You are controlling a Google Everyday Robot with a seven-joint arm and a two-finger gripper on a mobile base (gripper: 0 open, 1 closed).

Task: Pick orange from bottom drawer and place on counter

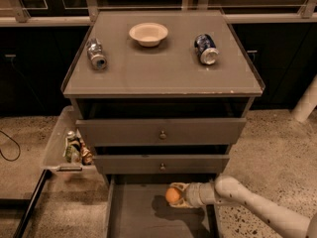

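The orange (172, 196) is small and round, inside the open bottom drawer (133, 217), near its back right. My gripper (177, 196) reaches in from the right on a pale arm, its fingers around the orange, shut on it. The orange seems slightly above the drawer floor, with a shadow below. The counter (158, 73) is the flat grey-brown top of the cabinet, above.
On the counter lie a white bowl (148, 33), a silver can (96, 54) at left and a blue can (206, 49) at right. Two knobbed drawers (161, 133) sit above the bottom one. A side tray (62, 143) at left holds small items.
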